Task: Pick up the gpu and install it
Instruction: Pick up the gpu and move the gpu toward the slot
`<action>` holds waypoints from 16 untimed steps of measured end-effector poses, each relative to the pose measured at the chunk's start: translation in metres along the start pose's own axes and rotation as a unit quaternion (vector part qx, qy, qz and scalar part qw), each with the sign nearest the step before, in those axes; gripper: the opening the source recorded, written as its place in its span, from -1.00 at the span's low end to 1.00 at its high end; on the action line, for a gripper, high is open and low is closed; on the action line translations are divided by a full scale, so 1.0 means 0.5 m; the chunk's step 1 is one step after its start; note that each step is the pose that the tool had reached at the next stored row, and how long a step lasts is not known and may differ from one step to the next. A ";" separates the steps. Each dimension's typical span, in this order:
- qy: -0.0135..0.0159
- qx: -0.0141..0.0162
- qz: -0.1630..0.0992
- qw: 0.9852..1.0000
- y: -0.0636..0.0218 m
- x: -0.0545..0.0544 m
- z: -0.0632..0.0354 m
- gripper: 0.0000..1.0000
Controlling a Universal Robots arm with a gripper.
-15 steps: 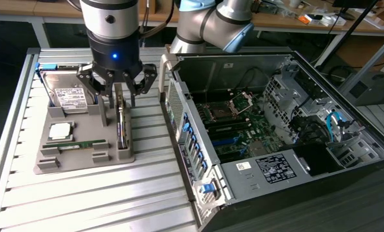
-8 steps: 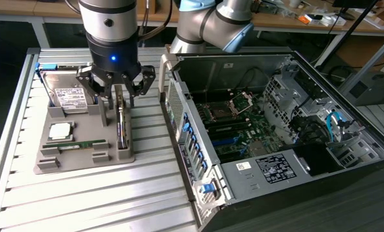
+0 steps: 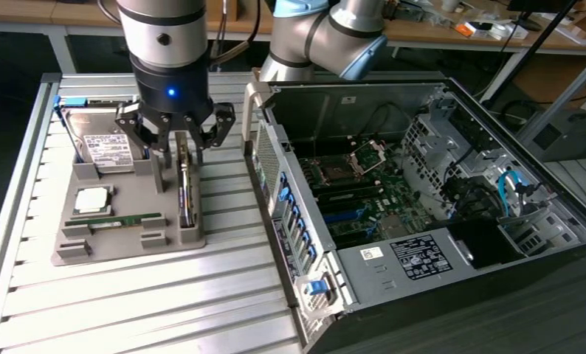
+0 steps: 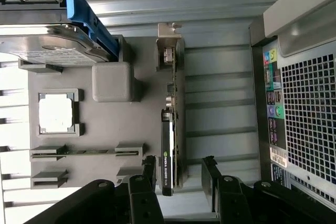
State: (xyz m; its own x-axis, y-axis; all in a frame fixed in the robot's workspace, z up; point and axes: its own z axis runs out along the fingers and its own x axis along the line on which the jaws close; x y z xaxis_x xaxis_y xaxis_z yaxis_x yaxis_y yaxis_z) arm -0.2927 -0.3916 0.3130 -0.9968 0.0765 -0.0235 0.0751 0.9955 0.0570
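A slatted aluminium tabletop [image 3: 125, 302] is seen carrying everything. On the exterior view's right, a large black and grey computer case [image 3: 372, 110] is laid on its side with the panel off, so that its motherboard is exposed. At the far side, a silver and black robot arm [image 3: 170, 44] is lowered over the exterior view's left half of the tabletop. There a flat grey plastic holder tray [image 3: 125, 237] is set just beside the case.

At the tray's far end a silver hard drive with a white label and blue rails [image 3: 106, 147] is propped. Along the tray's right edge, nearest the case, the gpu [image 3: 186, 188], a thin green-brown circuit card with a dark shroud, is stood on its long edge in a slot, its metal bracket at the far end. A square silver processor chip [image 3: 93, 199] is seated left of it, and a long narrow green memory stick [image 3: 116, 219] is laid nearer.

The black pincer [image 3: 175, 153] is held spread wide directly over the gpu, one finger on each side of the card; nothing is pinched.
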 end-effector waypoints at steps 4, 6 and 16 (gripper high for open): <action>0.000 0.000 0.000 1.000 0.000 0.002 0.008 -0.04; 0.000 0.000 0.000 1.000 0.001 0.002 0.014 -0.04; 0.000 0.000 0.000 1.000 0.023 0.008 0.038 -0.04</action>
State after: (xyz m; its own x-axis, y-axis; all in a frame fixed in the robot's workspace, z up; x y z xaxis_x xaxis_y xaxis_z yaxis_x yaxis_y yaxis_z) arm -0.2955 -0.3788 0.2948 -0.9968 0.0765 -0.0237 0.0751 0.9955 0.0572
